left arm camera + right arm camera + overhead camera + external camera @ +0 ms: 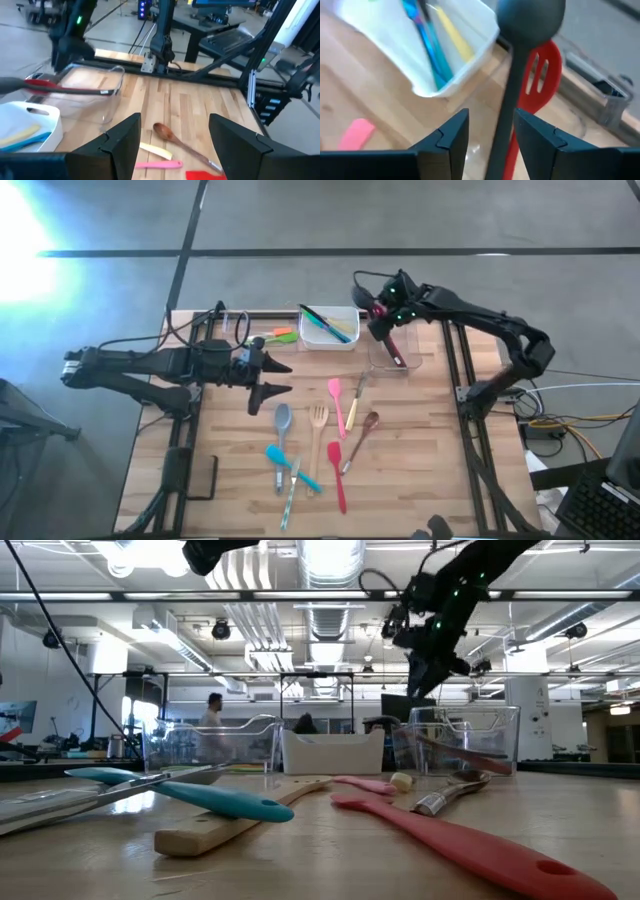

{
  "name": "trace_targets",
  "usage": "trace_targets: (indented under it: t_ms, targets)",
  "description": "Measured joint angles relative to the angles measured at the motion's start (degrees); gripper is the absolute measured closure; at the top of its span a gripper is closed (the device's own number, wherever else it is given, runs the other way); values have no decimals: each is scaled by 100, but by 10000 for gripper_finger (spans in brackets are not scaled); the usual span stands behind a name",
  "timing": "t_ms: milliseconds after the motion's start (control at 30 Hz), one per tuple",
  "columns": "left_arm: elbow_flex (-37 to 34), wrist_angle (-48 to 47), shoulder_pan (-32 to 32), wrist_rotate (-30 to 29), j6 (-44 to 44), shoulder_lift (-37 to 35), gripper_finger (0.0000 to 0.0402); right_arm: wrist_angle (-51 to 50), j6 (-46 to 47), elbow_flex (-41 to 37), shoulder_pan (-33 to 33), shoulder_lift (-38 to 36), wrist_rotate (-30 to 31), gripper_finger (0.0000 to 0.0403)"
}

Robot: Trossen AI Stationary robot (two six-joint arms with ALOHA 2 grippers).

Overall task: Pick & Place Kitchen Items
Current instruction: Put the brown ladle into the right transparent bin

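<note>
My right gripper (383,330) hangs open above a clear tub (412,365) at the far right. A black ladle (527,20) and a red slotted spatula (542,70) lie in that tub; in the right wrist view the ladle's handle runs below the gap between my fingers (491,117). In the low view the right gripper (435,660) is clear above the tub's rim (465,712). My left gripper (268,376) waits open at the left, above the table, with nothing between its fingers (172,145). Several more utensils (320,435) lie flat on the table's middle.
A white tub (328,327) with blue and yellow utensils stands left of the clear one. Orange and green utensils (280,335) lie at the far left. A wooden spoon (172,137) and a pink spatula (337,400) lie ahead of my left gripper. A person (213,712) stands beyond the table.
</note>
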Motion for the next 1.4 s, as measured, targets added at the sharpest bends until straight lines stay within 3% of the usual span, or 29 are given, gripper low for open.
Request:
trace_targets:
  t_ms: [233,433,600,900,1400]
  targets:
    - [-66,-1024,-8,-42,-276,-116,165,13,-9,0,698,-842,2,272]
    - [-726,-1134,-19,-44,-748,-126,165,8,73,0,1700,-1348,27,271]
    - [-1283,-1078,-112,-43,-1235,-182,165,7,297,-4,2734,-1645,386,274]
    - [-1939,-809,-273,-42,-1709,-189,165,-32,735,-7,4348,-1783,1308,286]
    - [-2571,-817,-298,169,-2297,-195,165,1,1697,-34,5860,-1766,1865,308]
